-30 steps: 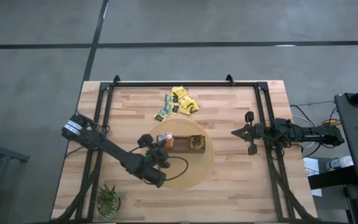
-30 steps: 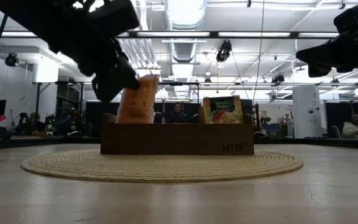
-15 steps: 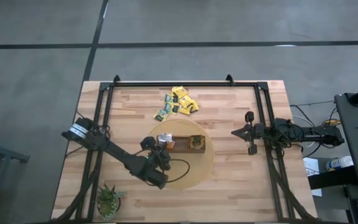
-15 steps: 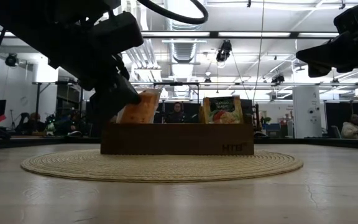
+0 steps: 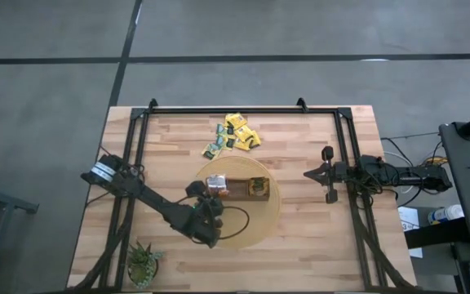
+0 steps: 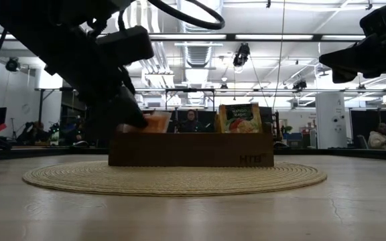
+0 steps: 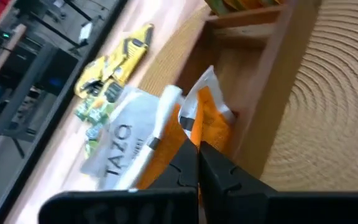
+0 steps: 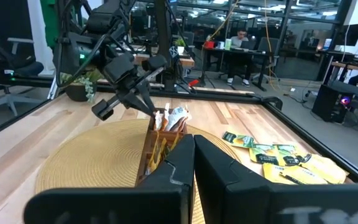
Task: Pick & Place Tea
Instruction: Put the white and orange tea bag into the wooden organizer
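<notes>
A long brown box (image 5: pixel 237 189) lies on a round woven mat (image 5: pixel 255 219). My left gripper (image 5: pixel 211 191) is at the box's left end, shut on an orange tea sachet (image 6: pixel 154 122). Only the sachet's top shows above the box wall (image 6: pixel 191 148). In the left wrist view a pale lettered face (image 7: pixel 126 140) lies against the orange one (image 7: pixel 210 118); whether this is one sachet or two I cannot tell. A green-and-orange sachet (image 6: pixel 240 118) stands in the box's right end. Loose yellow and green tea sachets (image 5: pixel 235 135) lie on the table beyond the mat. My right gripper (image 5: pixel 307 174) is shut at the table's right. My left gripper pinches the orange sachet's upper part (image 7: pixel 194 127) between its two fingers (image 7: pixel 222 174). The fingers slant down from the table's near left. The sachet is tilted, its lower part down inside the box's left end compartment.
A small potted plant (image 5: pixel 144 261) stands at the near left corner. A black frame (image 5: pixel 243 110) runs along the table's far edge and down both sides. Bare wood lies near the front edge and between the mat and my right arm (image 5: pixel 365 174).
My left gripper has come down at the box's left end, tipping further downward, still shut on the orange sachet. The sachet stood well above the box rim; now it has sunk into the end compartment and leans, with only its top showing.
</notes>
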Available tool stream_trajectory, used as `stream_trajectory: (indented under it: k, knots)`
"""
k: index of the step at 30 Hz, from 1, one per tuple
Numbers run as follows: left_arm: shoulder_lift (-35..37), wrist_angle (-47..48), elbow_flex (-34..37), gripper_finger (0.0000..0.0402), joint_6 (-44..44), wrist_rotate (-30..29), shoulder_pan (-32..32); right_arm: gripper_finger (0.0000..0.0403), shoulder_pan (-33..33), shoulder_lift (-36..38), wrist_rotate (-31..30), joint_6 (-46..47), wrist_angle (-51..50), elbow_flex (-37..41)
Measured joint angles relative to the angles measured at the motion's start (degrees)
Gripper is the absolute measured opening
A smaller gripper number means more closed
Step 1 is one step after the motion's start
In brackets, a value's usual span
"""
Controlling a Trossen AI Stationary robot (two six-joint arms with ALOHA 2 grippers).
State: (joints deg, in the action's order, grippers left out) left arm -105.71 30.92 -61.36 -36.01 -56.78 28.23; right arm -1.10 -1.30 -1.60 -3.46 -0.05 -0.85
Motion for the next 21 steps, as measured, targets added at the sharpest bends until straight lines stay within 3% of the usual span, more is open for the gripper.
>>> stream_trajectory:
  k: [12, 21]
  knots:
    - [0.85, 0.78, -0.02, 0.0022, 0.32, 6.37, -0.04, 0.0008, 0.0, 0.0, -0.01, 0.0, 0.0, 0.0]
    - [1.84, 7.77, -2.82, 0.0101, 3.57, 8.2, 0.0, 0.0008, -0.01, 0.02, 0.0, 0.0, -0.01, 0.01]
